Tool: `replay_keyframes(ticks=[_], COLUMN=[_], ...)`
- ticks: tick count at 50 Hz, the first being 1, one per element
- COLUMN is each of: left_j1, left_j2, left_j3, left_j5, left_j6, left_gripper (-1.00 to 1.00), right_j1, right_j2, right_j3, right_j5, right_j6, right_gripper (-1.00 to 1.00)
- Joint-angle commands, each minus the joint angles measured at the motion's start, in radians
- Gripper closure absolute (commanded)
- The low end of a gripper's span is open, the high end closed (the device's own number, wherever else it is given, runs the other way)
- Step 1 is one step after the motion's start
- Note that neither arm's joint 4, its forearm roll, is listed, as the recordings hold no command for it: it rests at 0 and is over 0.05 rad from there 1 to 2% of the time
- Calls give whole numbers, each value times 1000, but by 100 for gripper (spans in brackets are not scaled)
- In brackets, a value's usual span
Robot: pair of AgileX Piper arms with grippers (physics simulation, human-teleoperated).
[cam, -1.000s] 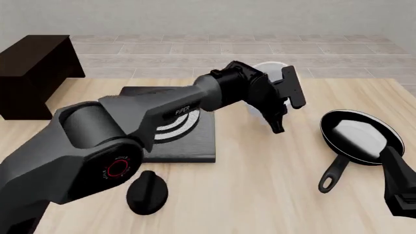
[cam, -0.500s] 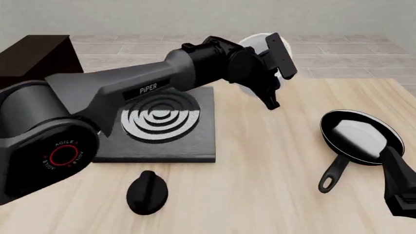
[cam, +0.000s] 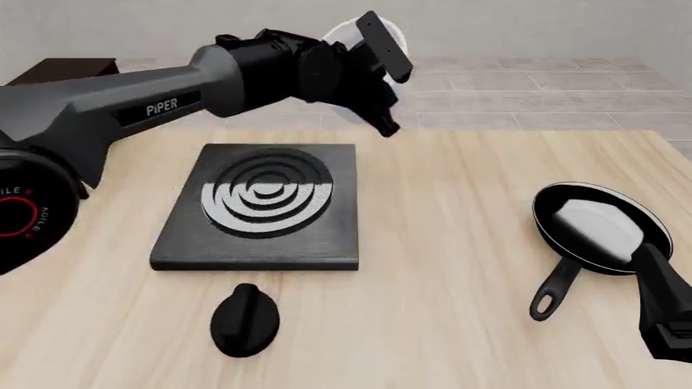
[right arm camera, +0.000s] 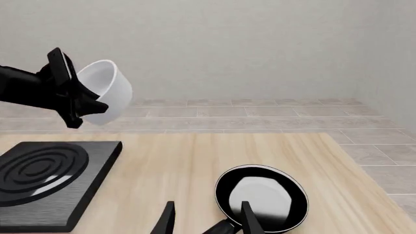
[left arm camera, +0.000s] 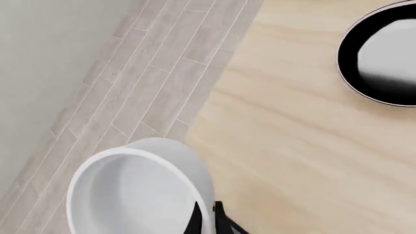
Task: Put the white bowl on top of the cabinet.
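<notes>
We see the left hand (cam: 381, 69) raised well above the counter (cam: 454, 243), clamped on the rim of the white bowl (cam: 348, 34). In the left wrist view the two dark fingertips (left arm camera: 217, 222) pinch the wall of the white bowl (left arm camera: 133, 192), one inside and one outside. The bowl hangs in the air beyond the far edge of the counter, above and behind the stove plate (cam: 265, 204), touching nothing but the hand.

From the right wrist view we judge the white bowl (right arm camera: 104, 97) to be tipped: its axis runs on a slant rather than straight up, with the mouth turned up and toward the left arm and the rounded base pointing down and away from it. The left hand (right arm camera: 68, 90) grips it from the mouth side.

The cabinet (cam: 60, 69) shows only as a dark corner at the far left, mostly hidden by the left arm; the bowl is well apart from it, to its right.

The right hand (right arm camera: 204, 219) hangs low near the frying pan (cam: 595, 231), whose handle points toward us. Its two fingers stand apart with nothing between them. A black knob (cam: 245, 318) lies just in front of the stove plate.
</notes>
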Motion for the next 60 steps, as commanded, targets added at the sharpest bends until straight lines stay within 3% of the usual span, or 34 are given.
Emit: replay_keyframes(ticks=[1,19,28,42,49,60], left_j1=[95,267,358,476,556,647], left_j2=[-80,-170,-233,-302,-302,-303], left_j3=[44,116,188,215,197,225], left_j5=[-42,-81,-110,-97,-71,-70], left_j6=[-12,-32,-79,-115,-182,-159], left_gripper=[100,100,100,100,100,100], right_j1=[0,0,0,0,0,0], right_j2=[0,0,0,0,0,0], right_j3=[0,0,0,0,0,0], right_j5=[0,0,0,0,0,0], right_j6=[0,0,0,0,0,0], right_gripper=[-100,-100,-100,-100,-100,-100])
